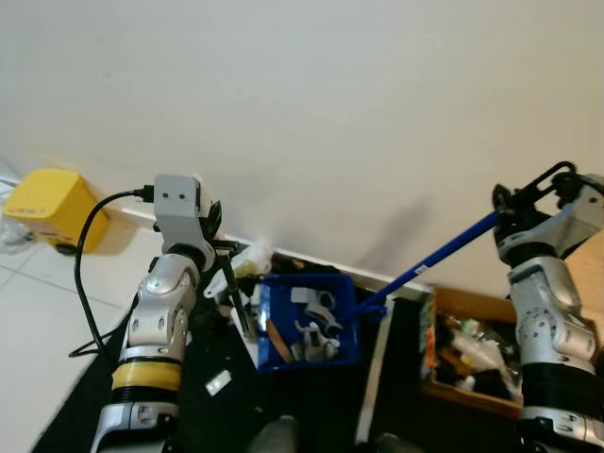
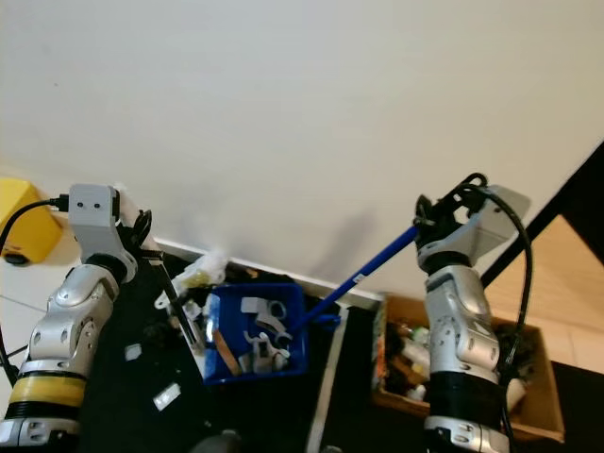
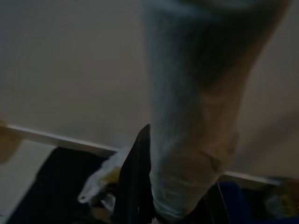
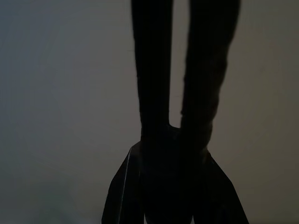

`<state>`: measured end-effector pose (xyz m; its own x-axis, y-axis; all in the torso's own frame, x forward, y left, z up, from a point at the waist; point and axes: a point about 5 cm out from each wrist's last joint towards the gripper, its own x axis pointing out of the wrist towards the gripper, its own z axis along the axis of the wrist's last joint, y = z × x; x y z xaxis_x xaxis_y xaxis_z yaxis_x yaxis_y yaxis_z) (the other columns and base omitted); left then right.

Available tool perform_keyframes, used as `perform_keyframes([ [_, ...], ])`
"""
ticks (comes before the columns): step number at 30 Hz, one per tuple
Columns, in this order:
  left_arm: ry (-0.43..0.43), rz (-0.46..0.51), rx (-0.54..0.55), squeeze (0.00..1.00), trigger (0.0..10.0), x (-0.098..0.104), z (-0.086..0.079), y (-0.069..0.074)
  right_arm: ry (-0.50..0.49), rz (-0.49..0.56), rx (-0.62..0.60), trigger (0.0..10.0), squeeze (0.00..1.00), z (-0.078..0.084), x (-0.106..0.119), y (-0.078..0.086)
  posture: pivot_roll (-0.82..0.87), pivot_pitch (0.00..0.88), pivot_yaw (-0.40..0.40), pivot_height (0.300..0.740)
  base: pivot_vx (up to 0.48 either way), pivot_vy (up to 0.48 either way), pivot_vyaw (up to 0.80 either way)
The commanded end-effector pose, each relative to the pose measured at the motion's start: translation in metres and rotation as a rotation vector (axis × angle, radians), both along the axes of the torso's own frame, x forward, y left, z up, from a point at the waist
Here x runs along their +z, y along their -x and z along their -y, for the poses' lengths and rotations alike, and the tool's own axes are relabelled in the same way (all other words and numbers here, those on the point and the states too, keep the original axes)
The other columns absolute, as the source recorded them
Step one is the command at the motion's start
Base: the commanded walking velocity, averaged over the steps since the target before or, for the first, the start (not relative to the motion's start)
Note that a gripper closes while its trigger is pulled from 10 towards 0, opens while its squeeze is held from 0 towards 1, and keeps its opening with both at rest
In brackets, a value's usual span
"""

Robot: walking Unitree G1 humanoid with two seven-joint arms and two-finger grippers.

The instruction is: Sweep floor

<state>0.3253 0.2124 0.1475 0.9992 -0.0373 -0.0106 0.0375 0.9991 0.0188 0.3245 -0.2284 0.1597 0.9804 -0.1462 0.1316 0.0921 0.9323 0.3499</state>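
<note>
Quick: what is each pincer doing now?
Left pincer: shut on a thin black handle.
Right pincer: shut on the blue dustpan's handle.

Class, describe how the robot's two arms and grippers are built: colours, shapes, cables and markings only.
Both arms are jointed silver shells with black bands. The left arm wears a yellow band near its base, carries a grey box-shaped wrist camera and trails a black cable. The right arm has a looping black cable. The left gripper has long black fingers.

Both eye views look down from the robot's head at the base of a pale wall (image 1: 330, 113), sharing a blue dustpan (image 2: 255, 344) (shifted left in the right eye). Each wrist view looks along its own fingers, close up and dark, toward that wall.
</note>
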Motion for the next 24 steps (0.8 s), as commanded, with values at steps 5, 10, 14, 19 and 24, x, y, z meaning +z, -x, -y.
perform_keyframes([
  [5, -0.008, 0.027, -0.008, 0.00, 10.0, 0.0048, 0.0007, 0.0000, -0.028, 0.038, -0.010, 10.0, 0.00, 0.0027, 0.0030, 0.0028, 0.08, 0.102, 0.006, 0.740, 0.000, -0.398, 0.00],
  [10, -0.010, 0.026, -0.008, 0.00, 10.0, 0.0047, 0.0005, -0.0001, -0.030, 0.037, -0.010, 10.0, 0.00, 0.0029, 0.0021, 0.0035, 0.08, 0.103, 0.009, 0.740, 0.000, -0.359, 0.00],
  [14, -0.011, 0.025, -0.009, 0.00, 10.0, 0.0044, 0.0002, -0.0002, -0.032, 0.037, -0.009, 10.0, 0.00, 0.0026, 0.0019, 0.0036, 0.08, 0.104, 0.010, 0.740, 0.000, -0.332, 0.00],
  [19, -0.012, 0.016, -0.008, 0.00, 10.0, 0.0028, -0.0003, -0.0002, -0.033, 0.035, -0.010, 10.0, 0.00, 0.0024, 0.0009, 0.0047, 0.08, 0.106, 0.012, 0.740, 0.000, -0.221, 0.00],
  [24, 0.003, 0.013, -0.003, 0.00, 10.0, 0.0017, -0.0005, 0.0002, -0.035, 0.036, -0.007, 10.0, 0.00, 0.0024, 0.0006, 0.0053, 0.08, 0.107, 0.012, 0.740, 0.000, 0.000, 0.00],
])
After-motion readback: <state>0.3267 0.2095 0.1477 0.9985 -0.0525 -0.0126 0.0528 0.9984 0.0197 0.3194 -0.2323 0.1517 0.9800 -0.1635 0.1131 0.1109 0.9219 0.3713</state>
